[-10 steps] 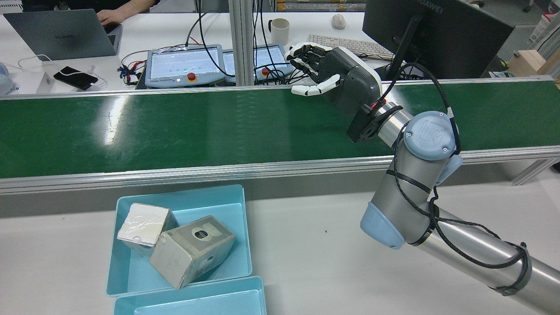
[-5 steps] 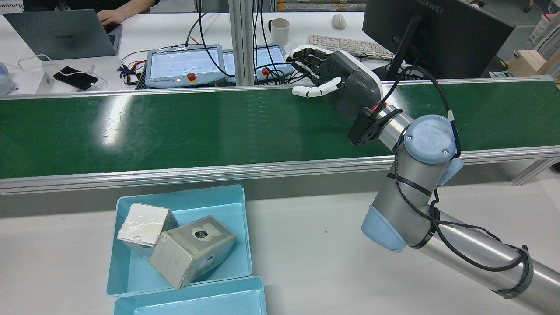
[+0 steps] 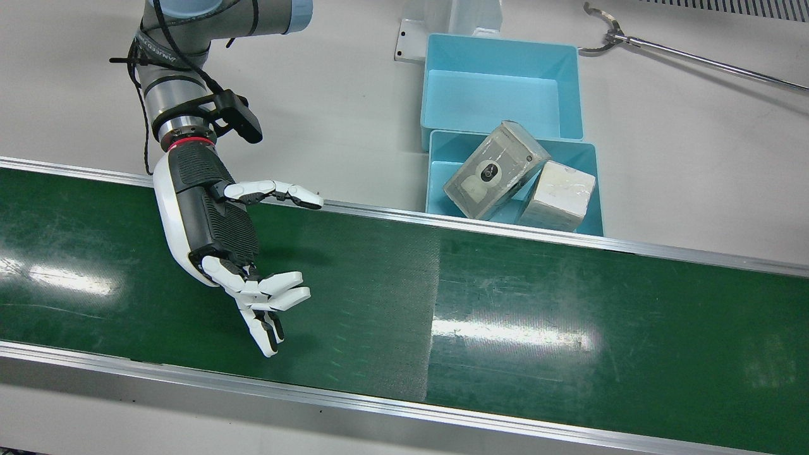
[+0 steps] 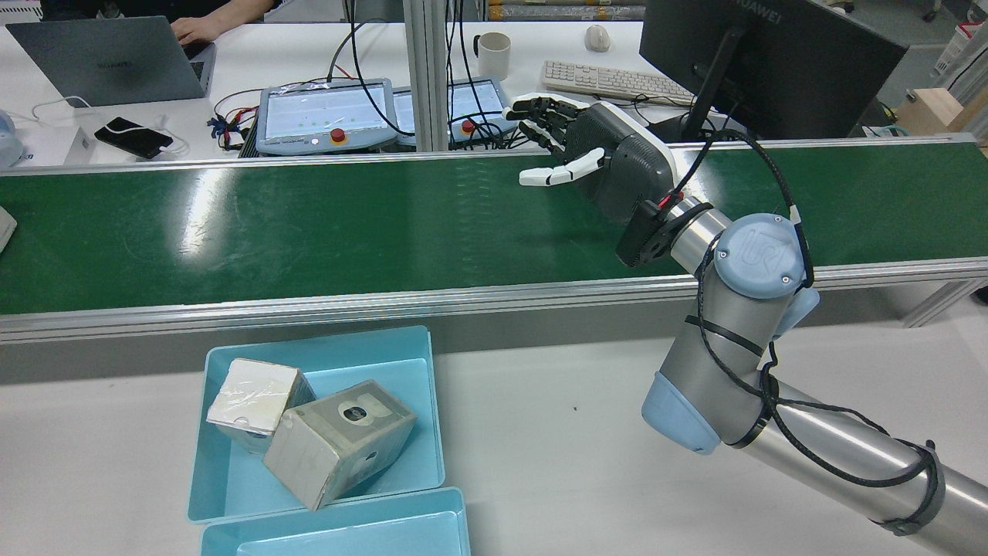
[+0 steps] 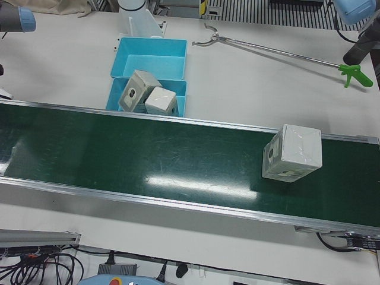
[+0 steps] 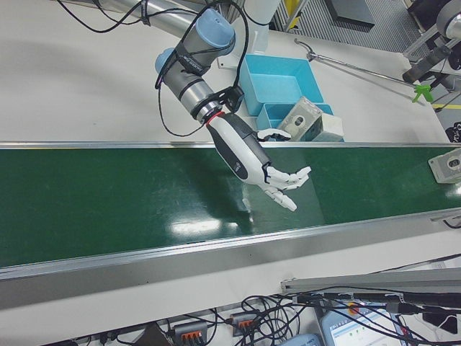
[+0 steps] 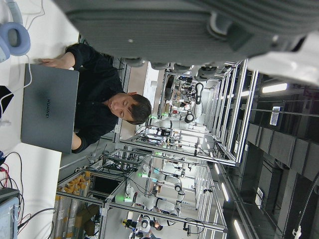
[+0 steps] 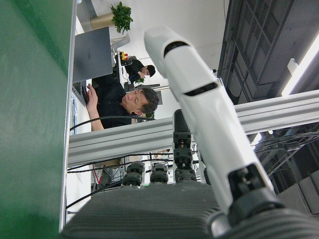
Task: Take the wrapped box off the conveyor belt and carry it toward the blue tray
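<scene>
A wrapped white box (image 5: 292,153) stands on the green conveyor belt (image 5: 148,154), far toward the robot's left end. It also shows at the right edge of the right-front view (image 6: 447,167) and as a sliver at the left edge of the rear view (image 4: 3,228). My right hand (image 3: 215,234) is open and empty, hovering over the belt's other half (image 4: 610,158), far from the box. A blue tray (image 3: 432,183) beside the belt holds two wrapped boxes (image 3: 493,178). My left hand shows only as a dark palm (image 7: 174,25) in its own view.
A second, empty blue tray (image 3: 502,41) sits against the first. A long grabber tool (image 3: 682,54) lies on the white table. Teach pendants (image 4: 324,116), a laptop and a monitor stand on the desk beyond the belt's far rail.
My right hand has dropped slightly and shifted a little toward the belt's middle, still open. The edge of the box has appeared at the left edge of the rear view.
</scene>
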